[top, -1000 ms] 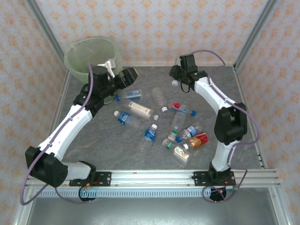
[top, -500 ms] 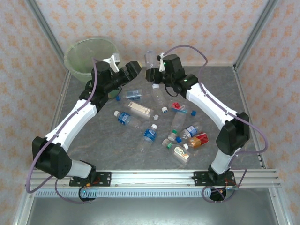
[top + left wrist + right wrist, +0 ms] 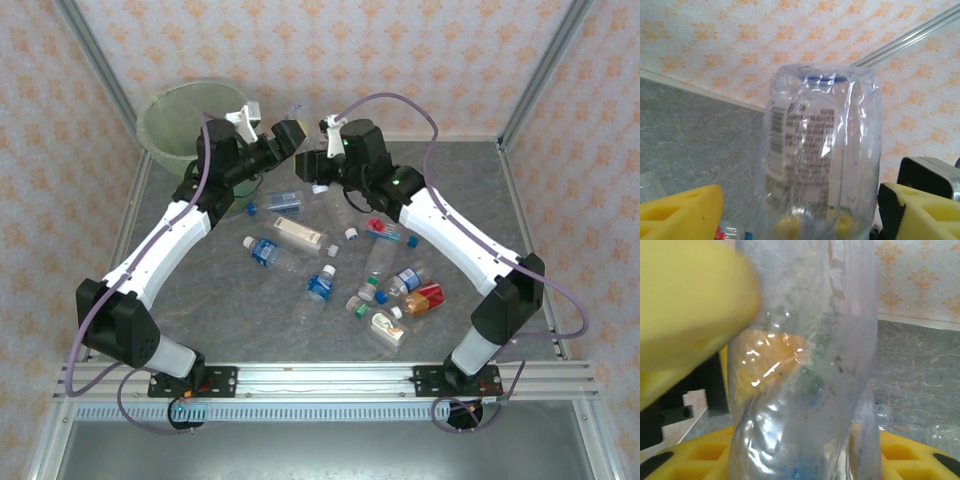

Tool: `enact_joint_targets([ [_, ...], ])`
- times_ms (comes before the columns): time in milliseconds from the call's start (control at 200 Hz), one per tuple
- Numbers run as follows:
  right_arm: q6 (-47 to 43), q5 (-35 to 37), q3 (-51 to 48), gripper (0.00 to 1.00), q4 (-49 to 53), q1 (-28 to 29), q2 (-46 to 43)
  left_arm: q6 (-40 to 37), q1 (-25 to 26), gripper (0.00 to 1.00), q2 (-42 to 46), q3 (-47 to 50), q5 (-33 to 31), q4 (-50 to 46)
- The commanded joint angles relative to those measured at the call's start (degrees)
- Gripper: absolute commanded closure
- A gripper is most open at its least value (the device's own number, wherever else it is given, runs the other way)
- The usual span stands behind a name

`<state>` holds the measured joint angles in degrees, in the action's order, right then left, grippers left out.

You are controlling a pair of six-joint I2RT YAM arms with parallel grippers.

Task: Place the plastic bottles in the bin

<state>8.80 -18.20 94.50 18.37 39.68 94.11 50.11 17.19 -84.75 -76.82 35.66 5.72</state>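
Right tool (image 3: 790, 375) arrived clamping bottle (image 3: 820, 140) — left tool (image 3: 801, 215) gapes round it

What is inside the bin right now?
The bin shows its pale liner on the far and left sides, with no bottle discernible there. The left arm covers its near right part, so anything lying there is hidden.

The top camera looked down on the grey marbled counter (image 3: 470, 180) from above; both wrist cameras faced a crumpled clear plastic bottle (image 3: 820, 150) very closely.
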Motion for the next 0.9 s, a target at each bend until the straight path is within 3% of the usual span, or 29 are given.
enact_joint_targets([
  [0, -1.6, 0.8, 0.1, 0.55, -1.0, 1.5, -1.8, 1.9, -0.2, 0.21, -1.6, -1.7, 4.1, 4.9],
  [155, -1.4, 1.4, 0.2, 0.55, -1.1, 1.7, -1.7, 2.6, -0.2, 0.26, -2.8, -2.4, 6.3, 5.8],
  [390, -1.2, 2.8, -0.5, 0.50, -1.4, 1.7, -1.5, 0.5, -0.3, 0.43, -1.9, -3.6, 5.0, 3.8],
  [581, -0.7, 5.5, -1.3, 0.17, -2.0, 1.7, -1.9, -0.7, -1.0, 0.45, -1.4, -4.9, 3.4, 1.7],
  [646, -0.9, 6.6, -1.8, 0.00, -2.2, 1.7, -2.5, -0.9, -1.7, 0.45, -0.9, -5.1, 2.5, 1.0],
  [896, -1.2, 9.0, -5.7, 0.00, -5.4, 0.8, -6.3, -2.9, -7.3, 0.45, 0.6, -8.4, 0.4, -5.1],
])
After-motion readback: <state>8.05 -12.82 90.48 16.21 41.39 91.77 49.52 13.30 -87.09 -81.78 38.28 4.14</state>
